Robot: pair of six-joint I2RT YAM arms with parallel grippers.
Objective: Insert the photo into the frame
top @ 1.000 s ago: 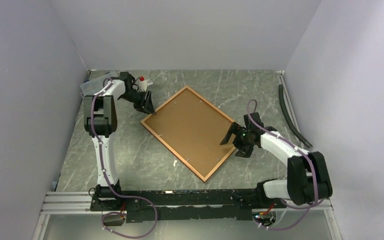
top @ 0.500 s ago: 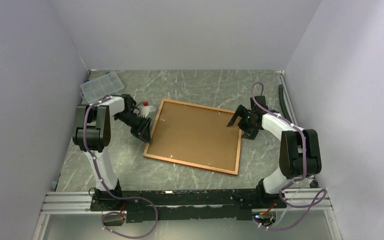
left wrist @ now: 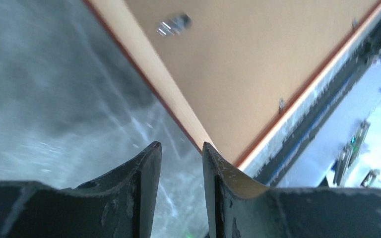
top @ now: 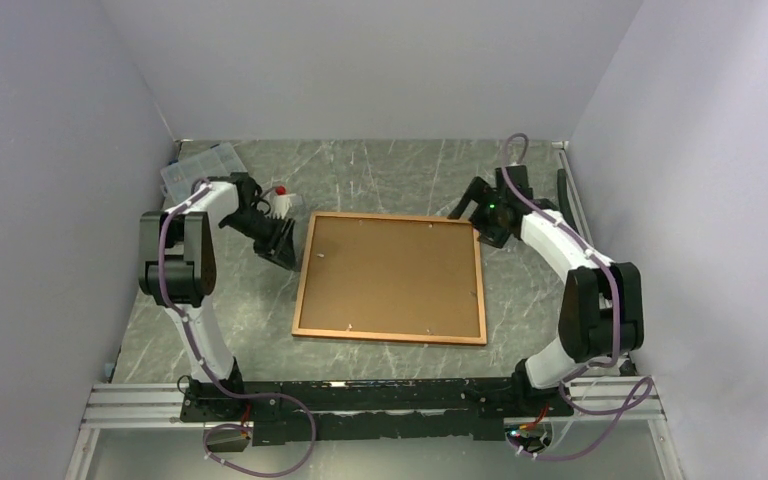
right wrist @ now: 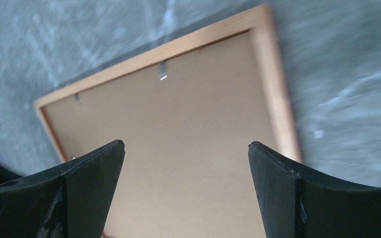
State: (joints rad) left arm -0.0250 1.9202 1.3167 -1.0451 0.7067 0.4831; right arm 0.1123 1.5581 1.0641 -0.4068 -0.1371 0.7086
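The frame (top: 390, 337) lies face down on the table, its tan back up and the brown backing board (top: 390, 275) inside it. The photo is not in view. My left gripper (top: 285, 258) sits low by the frame's left edge, its jaws a little apart and empty. In the left wrist view the left gripper (left wrist: 178, 148) is over bare table, right beside the frame's corner (left wrist: 151, 64). My right gripper (top: 465, 212) is wide open and empty at the frame's far right corner. In the right wrist view the right gripper (right wrist: 187, 146) hangs above the backing board (right wrist: 178, 114).
A clear plastic organiser box (top: 198, 170) stands at the far left corner. A white piece with a red tip is part of the left gripper's wrist. A black strip (top: 575, 225) lies along the right wall. Small metal clips (right wrist: 163, 71) line the frame's inner edge.
The frame has turned counter-clockwise from a diamond position to square with the table. The left gripper moved nearer along its left side; the right gripper swung to the far right corner.
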